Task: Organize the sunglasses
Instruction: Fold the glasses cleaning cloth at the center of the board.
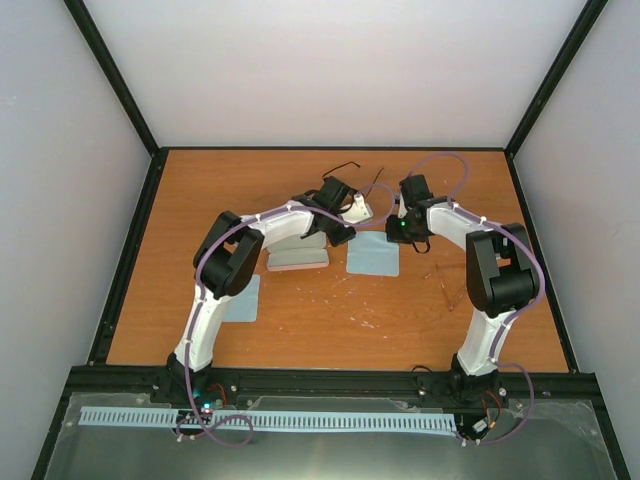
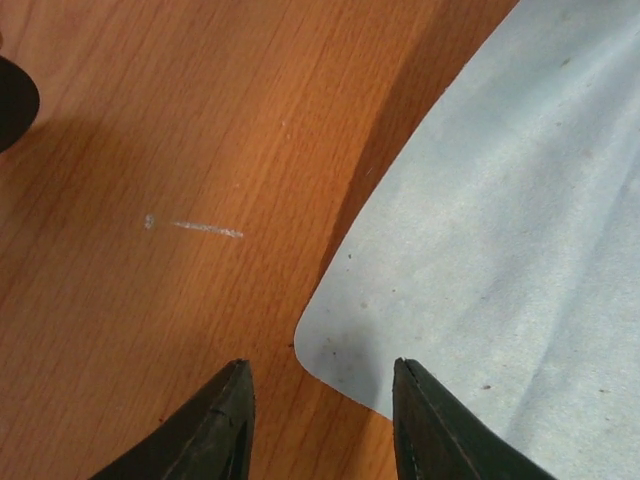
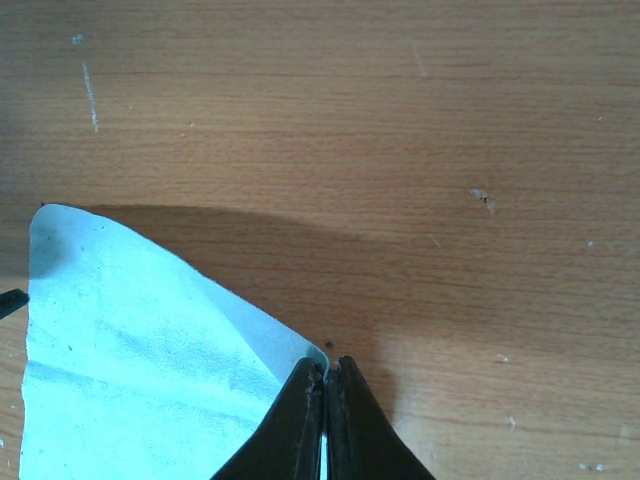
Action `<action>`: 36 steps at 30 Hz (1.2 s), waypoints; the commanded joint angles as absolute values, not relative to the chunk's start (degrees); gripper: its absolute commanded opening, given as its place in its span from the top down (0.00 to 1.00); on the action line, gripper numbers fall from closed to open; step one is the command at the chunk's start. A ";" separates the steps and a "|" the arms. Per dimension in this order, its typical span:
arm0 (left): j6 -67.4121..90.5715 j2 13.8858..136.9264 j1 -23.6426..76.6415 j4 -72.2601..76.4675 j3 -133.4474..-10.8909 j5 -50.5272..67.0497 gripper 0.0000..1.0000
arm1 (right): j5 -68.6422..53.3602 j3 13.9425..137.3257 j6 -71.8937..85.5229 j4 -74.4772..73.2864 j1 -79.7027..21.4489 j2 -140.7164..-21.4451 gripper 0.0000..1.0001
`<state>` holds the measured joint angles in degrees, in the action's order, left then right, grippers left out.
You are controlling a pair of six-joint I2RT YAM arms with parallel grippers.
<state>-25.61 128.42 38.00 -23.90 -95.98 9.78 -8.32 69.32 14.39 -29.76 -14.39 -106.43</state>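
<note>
The black-framed sunglasses (image 1: 343, 167) lie at the back of the table, beyond both grippers. The pale reddish-clear sunglasses (image 1: 447, 285) lie faintly visible near the right arm. My right gripper (image 3: 325, 368) is shut on a corner of a light-blue cloth (image 3: 130, 350) and holds it a little off the wood; it also shows in the top view (image 1: 390, 222). My left gripper (image 2: 320, 375) is open and empty, its fingers on either side of another corner of that cloth (image 2: 500, 250), just above it. In the top view the left gripper (image 1: 347, 233) is at the cloth's (image 1: 372, 256) far left corner.
One open glasses case lies under the left forearm. A second light-blue cloth (image 1: 242, 298) lies near the left arm's base. A dark rounded thing (image 2: 12, 100) shows at the left edge of the left wrist view. Black rails (image 1: 130, 250) border the table.
</note>
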 commanded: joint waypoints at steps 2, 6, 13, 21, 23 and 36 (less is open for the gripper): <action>-25.70 131.13 38.48 -23.49 -97.62 8.26 0.62 | -8.43 69.47 14.79 -29.05 -14.07 -105.47 0.97; -25.63 132.52 38.45 -24.17 -99.33 9.37 0.63 | -8.27 69.36 14.51 -29.35 -14.06 -105.38 0.97; -25.44 134.19 38.49 -25.64 -100.75 11.93 0.72 | -8.09 68.78 14.26 -29.37 -14.08 -105.13 0.97; -25.00 133.10 38.54 -26.87 -98.88 15.45 0.84 | -7.96 68.94 14.35 -29.25 -14.06 -105.42 0.97; -25.12 133.05 38.58 -26.95 -98.54 15.93 0.88 | -7.99 68.93 14.32 -29.27 -14.06 -105.49 0.97; -26.27 129.32 38.58 -24.05 -96.23 11.72 0.99 | -7.77 67.49 14.31 -27.92 -14.07 -103.38 0.97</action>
<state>-25.41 131.83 38.02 -23.53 -97.97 14.15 -8.16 68.79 14.41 -29.54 -14.39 -106.13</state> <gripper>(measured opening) 0.009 0.029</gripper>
